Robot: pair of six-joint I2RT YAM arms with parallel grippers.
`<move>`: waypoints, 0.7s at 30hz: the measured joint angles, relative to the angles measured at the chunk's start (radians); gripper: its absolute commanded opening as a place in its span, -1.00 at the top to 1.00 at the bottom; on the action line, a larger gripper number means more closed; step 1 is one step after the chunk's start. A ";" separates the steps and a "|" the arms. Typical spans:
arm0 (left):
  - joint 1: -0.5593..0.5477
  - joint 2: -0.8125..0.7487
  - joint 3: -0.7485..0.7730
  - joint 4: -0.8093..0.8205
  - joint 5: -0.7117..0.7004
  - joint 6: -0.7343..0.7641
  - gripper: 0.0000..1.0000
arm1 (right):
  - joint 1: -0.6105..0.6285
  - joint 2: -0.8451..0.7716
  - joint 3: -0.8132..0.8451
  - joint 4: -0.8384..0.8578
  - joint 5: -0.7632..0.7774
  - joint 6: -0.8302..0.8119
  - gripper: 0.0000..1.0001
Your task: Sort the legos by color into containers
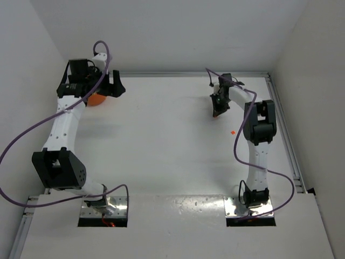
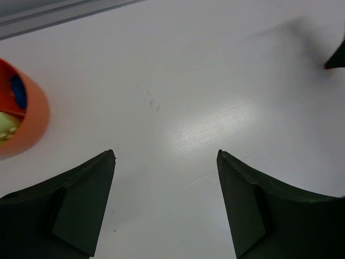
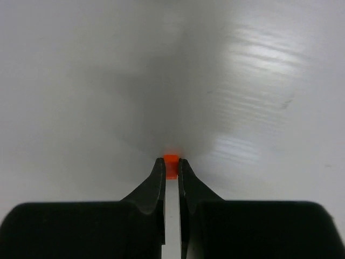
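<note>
Right tool (image 3: 171, 167) clamped on an orange lego (image 3: 171, 158), low over the counter (image 3: 81, 81), well apart from the orange bowl (image 2: 32, 116) | left tool (image 2: 166, 156) apart, empty, beside bowl | bowl holds blue lego (image 2: 19, 90), yellow-green lego (image 2: 7, 123) | not yet binned: held piece, loose orange brick (image 1: 233, 132)
</note>
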 measured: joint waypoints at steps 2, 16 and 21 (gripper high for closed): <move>0.000 -0.011 -0.060 0.039 0.075 -0.002 -0.78 | -0.005 0.000 0.003 -0.039 -0.096 0.004 1.00; -0.411 -0.156 -0.406 0.333 0.262 -0.015 -0.62 | 0.108 -0.145 -0.122 -0.066 -0.995 0.261 1.00; -0.532 -0.079 -0.402 0.343 0.184 0.002 -0.41 | 0.120 -0.241 -0.310 0.211 -1.196 0.528 1.00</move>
